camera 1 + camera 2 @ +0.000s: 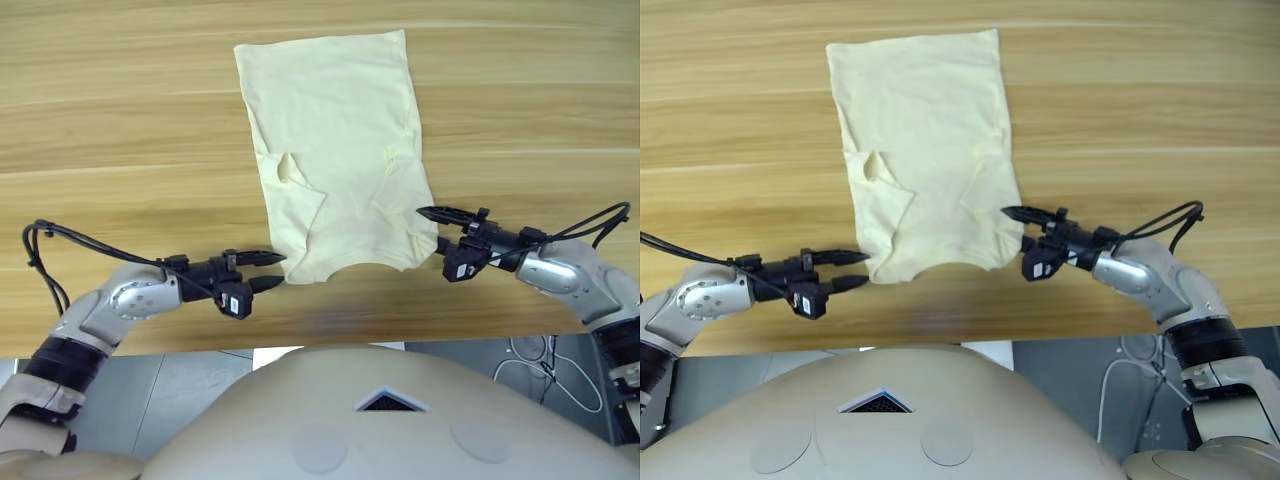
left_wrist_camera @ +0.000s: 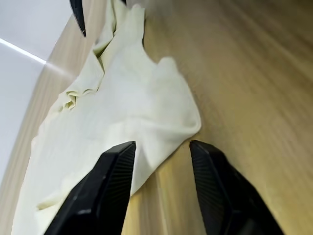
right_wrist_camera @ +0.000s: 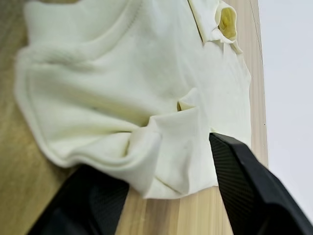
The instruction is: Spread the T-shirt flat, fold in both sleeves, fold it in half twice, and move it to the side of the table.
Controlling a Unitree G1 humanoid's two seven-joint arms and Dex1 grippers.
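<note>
From my station I see the pale yellow cotton T-shirt (image 1: 335, 140) lying on the light wooden plank table (image 1: 120, 120). Its hem is toward 12 o'clock and its neckline toward 6 o'clock, near the table's front edge. Both sleeves lie turned inward over the body, slightly rumpled. My left gripper (image 1: 272, 270) sits low over the table at the shirt's 8 o'clock corner. Its black ribbed fingers (image 2: 115, 169) are spread apart, and the shoulder corner of the cloth lies just in front of the gap, not pinched. My right gripper (image 1: 432, 225) is at the 4 o'clock corner, likewise released. Its fingers (image 3: 239, 171) are parted and the bunched shoulder fabric sits between them without being squeezed.
</note>
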